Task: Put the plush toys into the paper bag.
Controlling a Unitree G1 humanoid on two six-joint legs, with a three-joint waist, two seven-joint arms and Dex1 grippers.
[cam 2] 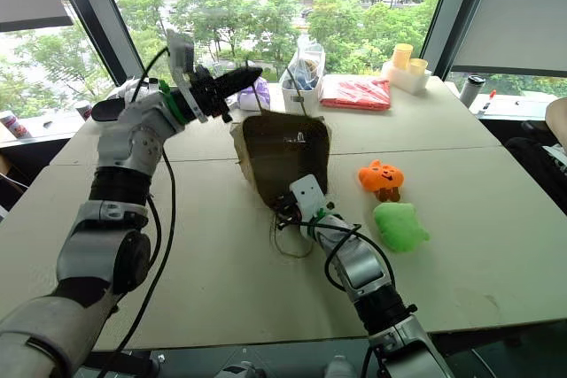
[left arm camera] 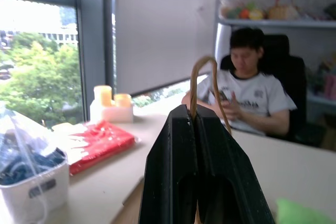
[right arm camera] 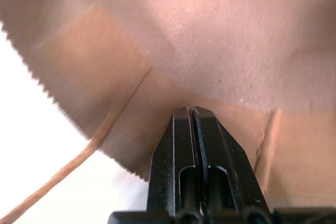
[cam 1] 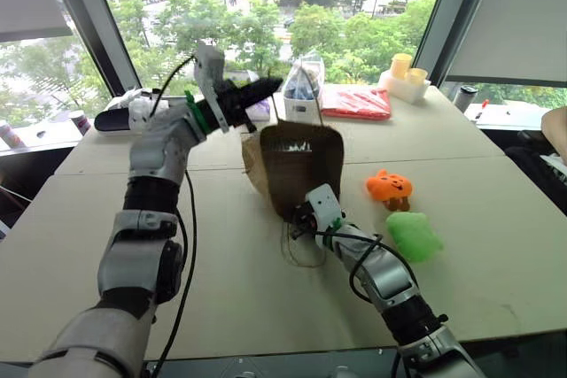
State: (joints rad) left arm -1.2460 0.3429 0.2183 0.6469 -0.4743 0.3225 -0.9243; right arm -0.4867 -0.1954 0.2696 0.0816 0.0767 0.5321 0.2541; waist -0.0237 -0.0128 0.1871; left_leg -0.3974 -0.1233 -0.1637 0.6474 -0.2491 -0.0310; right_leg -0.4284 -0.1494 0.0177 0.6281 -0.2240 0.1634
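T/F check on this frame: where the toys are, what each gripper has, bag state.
1. Both plush toys, the orange pumpkin and the green toy, lie on the table outside the paper bag. True.
2. The left gripper is shut on a bag handle. True.
3. The right gripper holds the green toy. False: it is shut on nothing, against the paper bag.
4. The paper bag lies flat and closed. False: its mouth gapes open toward the robot.
5. The pumpkin lies farther from the robot than the green toy. True.
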